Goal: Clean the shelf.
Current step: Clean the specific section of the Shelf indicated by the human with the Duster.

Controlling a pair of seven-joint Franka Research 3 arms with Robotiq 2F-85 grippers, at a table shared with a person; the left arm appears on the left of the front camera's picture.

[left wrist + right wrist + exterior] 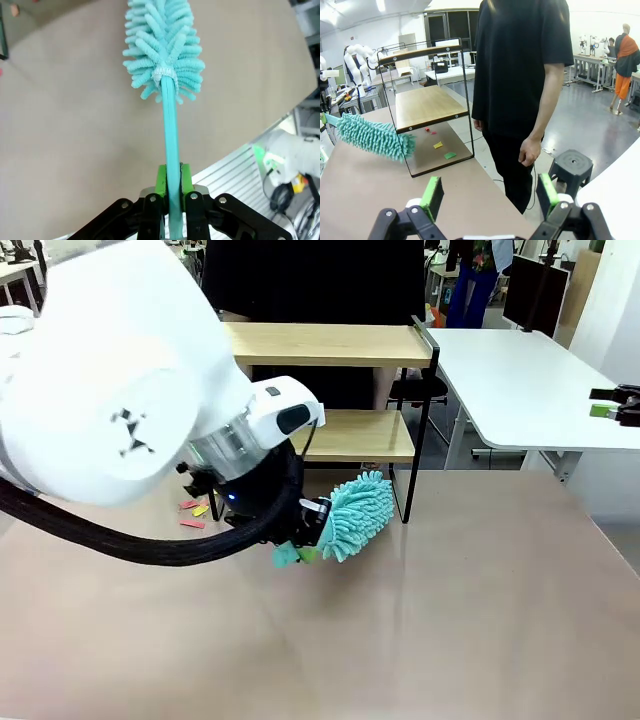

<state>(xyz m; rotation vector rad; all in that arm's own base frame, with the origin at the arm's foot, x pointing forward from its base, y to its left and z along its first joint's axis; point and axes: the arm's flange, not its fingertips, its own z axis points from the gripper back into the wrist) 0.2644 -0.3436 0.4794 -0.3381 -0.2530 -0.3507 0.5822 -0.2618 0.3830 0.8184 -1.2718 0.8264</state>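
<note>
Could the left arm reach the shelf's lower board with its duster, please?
Probably yes: the left gripper grips the duster, whose head is just beside the shelf; the lower board looks open at its sides.

Teal duster (355, 515); pale wood, black-framed shelf (330, 343); red, yellow, seemingly green scraps (438, 145).

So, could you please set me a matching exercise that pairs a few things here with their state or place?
1. duster
2. right gripper
3. paper scraps
4. left gripper

A. open, holding nothing
B. lying on the table under the shelf
C. shut on the duster
D. turquoise and fluffy

Pairs: 1-D, 2-A, 3-B, 4-C
</note>
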